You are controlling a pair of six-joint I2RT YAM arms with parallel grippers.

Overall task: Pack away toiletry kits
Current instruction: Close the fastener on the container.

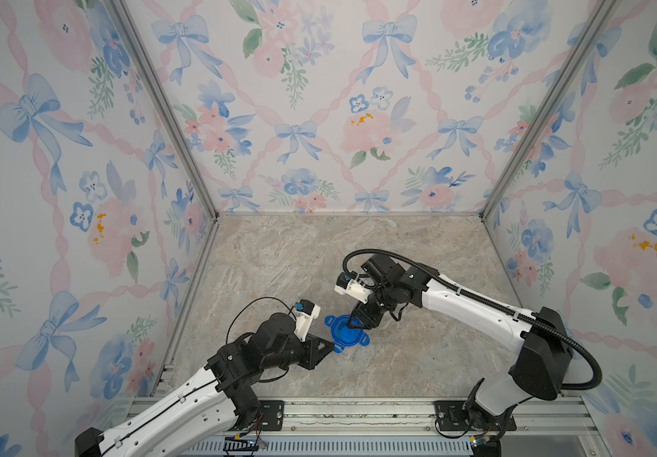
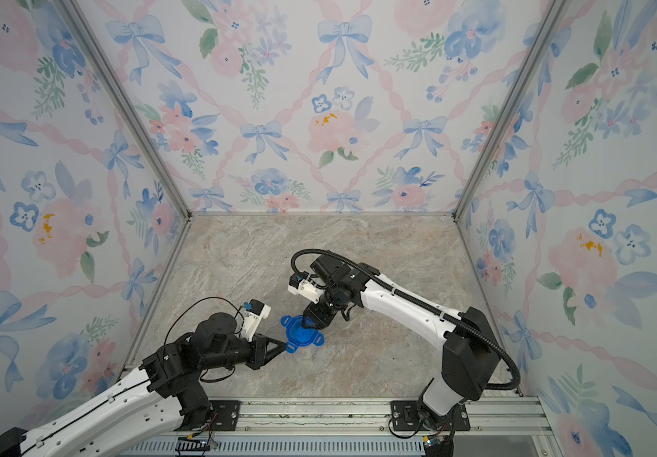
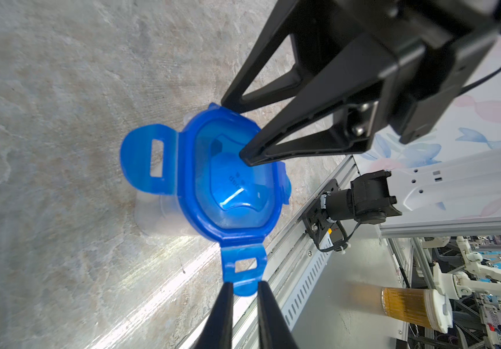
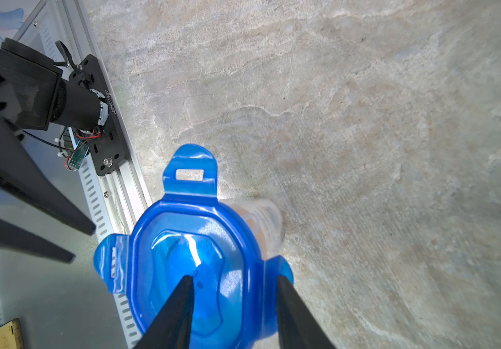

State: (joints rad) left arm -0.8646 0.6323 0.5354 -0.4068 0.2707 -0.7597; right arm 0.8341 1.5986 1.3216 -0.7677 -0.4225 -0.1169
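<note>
Your left gripper [image 3: 244, 291] is just short of a lid [image 3: 231, 178] tab, jaws slightly apart; your right gripper [image 4: 234, 305] straddles the lid's edge, half-open.

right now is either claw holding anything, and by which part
The left claw holds nothing; it is just off one clip tab of the blue lid, at its outer end. The right claw straddles the lid's rim, one finger on top, jaws apart; a grip cannot be told.

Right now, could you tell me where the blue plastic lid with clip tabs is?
In both top views the blue plastic lid sits on a translucent cup, near the table's front edge, between the two tools.
</note>
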